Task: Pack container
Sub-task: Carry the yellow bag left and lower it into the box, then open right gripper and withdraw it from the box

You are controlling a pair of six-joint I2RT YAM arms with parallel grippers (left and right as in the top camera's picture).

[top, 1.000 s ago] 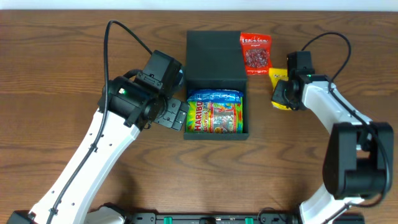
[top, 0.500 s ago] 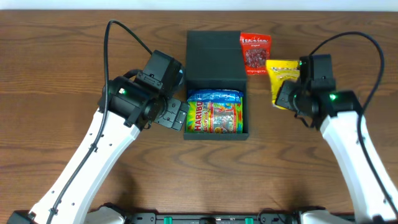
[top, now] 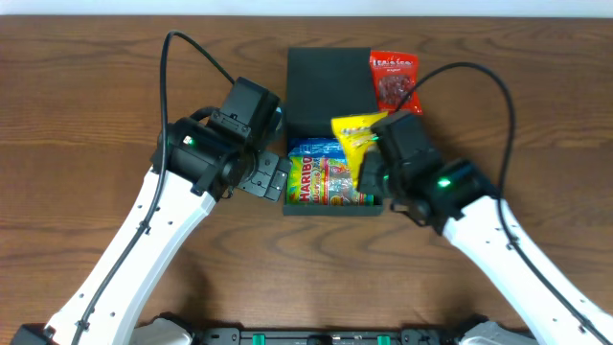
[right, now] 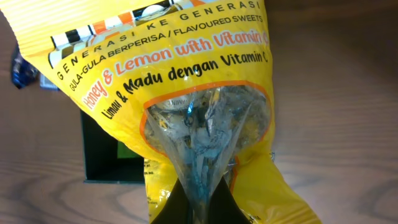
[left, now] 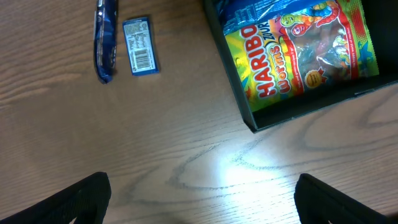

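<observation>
The container (top: 329, 105) is a dark box with its flap lid lying open at the back. A Haribo bag (top: 330, 178) fills its front part and also shows in the left wrist view (left: 305, 53). My right gripper (top: 374, 165) is shut on a yellow candy bag (top: 354, 141), which hangs over the container's right side. Up close the black fingers (right: 180, 208) pinch the bag's (right: 180, 81) clear middle. Left of the container, my left gripper (top: 264, 178) stands open high above the wood (left: 205, 208) with nothing in it.
A red candy bag (top: 394, 80) lies at the lid's right edge. A blue snack bar (left: 106, 37) and a small blue wrapper (left: 137, 55) lie on the table left of the container (left: 239, 99). The table (top: 86, 86) is brown wood.
My right arm has carried the yellow bag leftward from beside the container to above its right side. The left arm has not moved.
</observation>
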